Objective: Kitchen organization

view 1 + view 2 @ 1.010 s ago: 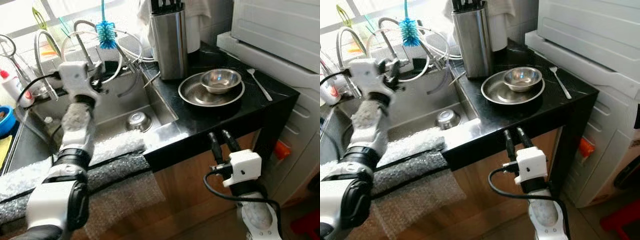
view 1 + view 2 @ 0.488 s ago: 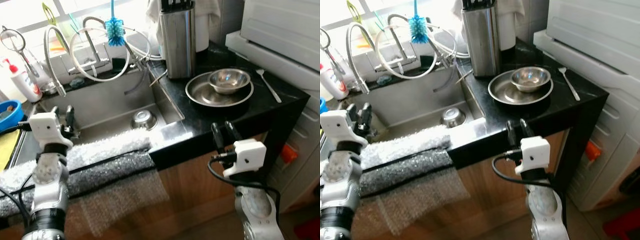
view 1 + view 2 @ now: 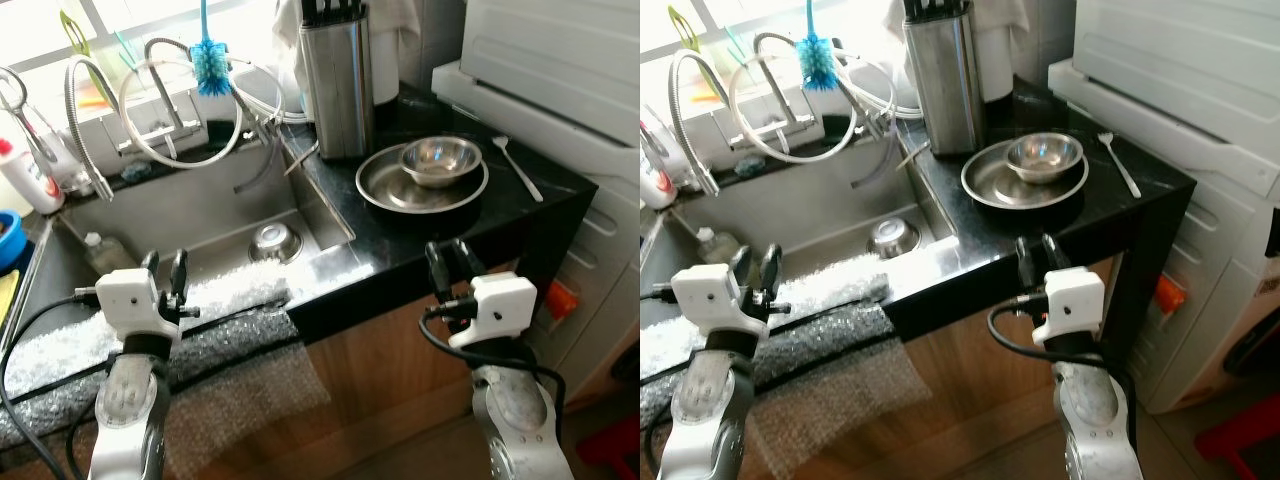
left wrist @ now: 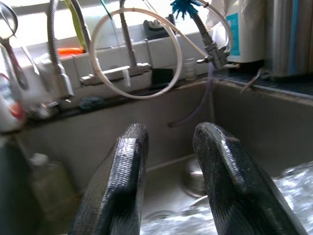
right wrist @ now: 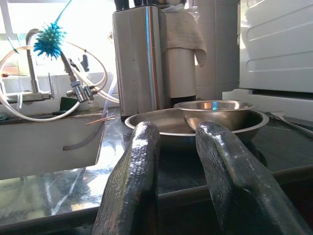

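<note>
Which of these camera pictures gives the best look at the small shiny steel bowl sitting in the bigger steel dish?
The left eye view: it looks down into the small steel bowl inside the wide steel dish. The right eye view shows much the same. The right wrist view sees it side-on, rim only.

Knife block (image 3: 338, 85) and hoses (image 3: 190, 120) crowd the sink's (image 3: 200, 215) back edge.

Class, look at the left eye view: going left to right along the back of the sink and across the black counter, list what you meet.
White bottle with red cap → blue bottle brush → steel knife block → small steel bowl sitting in the steel plate → fork.
</note>
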